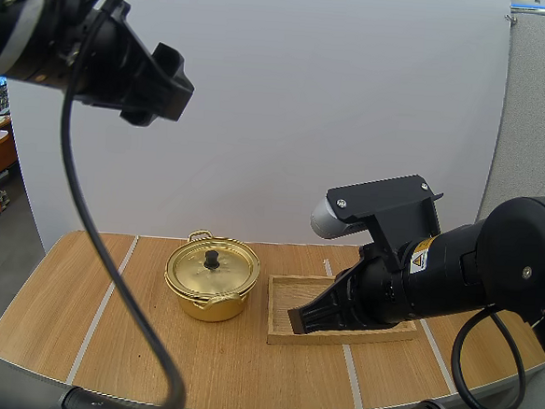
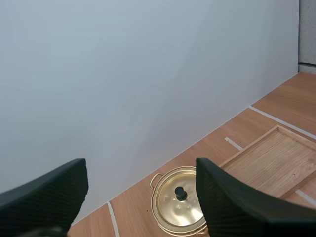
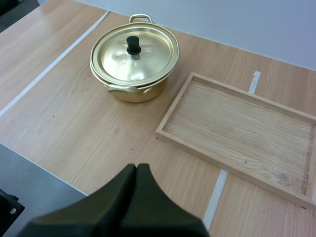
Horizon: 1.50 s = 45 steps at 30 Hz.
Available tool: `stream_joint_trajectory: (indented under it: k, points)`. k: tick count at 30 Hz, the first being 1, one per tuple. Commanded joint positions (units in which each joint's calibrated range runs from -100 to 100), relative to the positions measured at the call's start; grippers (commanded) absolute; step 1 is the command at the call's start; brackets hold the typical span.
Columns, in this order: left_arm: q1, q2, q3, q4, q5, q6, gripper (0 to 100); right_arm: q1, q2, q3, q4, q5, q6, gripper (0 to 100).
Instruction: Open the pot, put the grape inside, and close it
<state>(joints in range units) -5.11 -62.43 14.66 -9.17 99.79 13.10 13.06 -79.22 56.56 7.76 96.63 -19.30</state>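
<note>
On the table (image 1: 105, 324): a gold pot (image 1: 211, 301), round and shiny, low-walled, with one loop handle at the far side and another at the near side. Closed by a matching gold lid (image 1: 214, 271), faintly dimpled, bright with reflections, seated flat within the rim. At the lid's centre, a small black knob (image 1: 212, 256), upright. Just left of a shallow wooden tray (image 1: 290, 290), near it but not touching. Pale strips across the wood on either side.

High above the table's left part, well clear of the pot: left gripper (image 2: 140, 170), fingers wide apart, ribbed faces turned to each other, nothing between them.

Well above the table, toward the tray's near side: right gripper (image 1: 298, 319), fingers pressed together into one dark wedge, gripping nothing, tip pointed leftward, short of the pot.
</note>
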Motion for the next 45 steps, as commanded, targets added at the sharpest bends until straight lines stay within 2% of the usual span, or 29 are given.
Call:
stream_joint_trajectory:
  k: [1, 5, 8, 9, 13, 20, 25, 29, 31, 32, 35, 41, 45]
  points:
    - [-0.20, -7.7, 6.8, 0.4, 0.2, -1.3, 94, -0.2, -0.2, 0.0, 0.1, 2.6, 0.3, 0]
    - [-0.20, -12.5, 12.4, 0.0, 0.2, -1.6, 46, -0.2, -0.2, 0.0, 0.2, 3.4, 0.3, 0]
    - [-0.20, -15.7, 16.3, 0.0, 0.2, -1.6, 6, -0.5, -0.3, 0.0, 0.6, 3.4, 0.3, 0]
    - [-0.20, -16.6, 17.3, 0.0, 0.2, -1.5, 0, -1.0, -0.6, 0.0, 0.5, 3.4, 0.3, 0]
    - [0.75, -22.0, 22.8, -0.3, 0.2, -1.2, 0, -3.9, -3.8, 0.0, 2.0, 1.4, 0.3, 0]
    - [2.19, -31.6, 29.2, -4.4, -0.7, -2.3, 0, -6.4, -14.0, 0.0, 3.5, -4.4, 0.3, 0]
    - [2.19, -37.6, 32.9, -4.8, -15.8, -7.3, 0, -6.7, -20.6, 0.0, 2.7, -11.2, 1.1, 0]
    - [2.42, -37.6, 36.3, -4.8, -24.4, -11.4, 0, -7.7, -20.8, -0.1, 1.3, -15.7, 1.4, 0]
    - [3.15, -37.6, 39.0, -3.2, -30.4, -15.2, 0, -8.6, -20.8, 0.7, 1.2, -20.5, 1.4, 0]
    - [3.99, -37.6, 41.5, 0.1, -36.5, -19.5, 0, -9.2, -20.8, 1.1, 1.3, -25.2, 1.8, 0]
    - [5.71, -37.6, 45.8, 5.9, -43.5, -26.1, 0, -11.3, -20.8, 2.6, 1.4, -37.8, 3.4, 0]
    - [6.12, -37.6, 55.0, 7.8, -54.0, -24.5, 0, -12.0, -20.8, 8.5, 0.9, -52.8, 3.4, 0]
    - [6.12, -37.6, 59.7, 7.9, -60.1, -23.0, 0, -12.0, -20.8, 14.7, -1.7, -60.3, 3.4, 0]
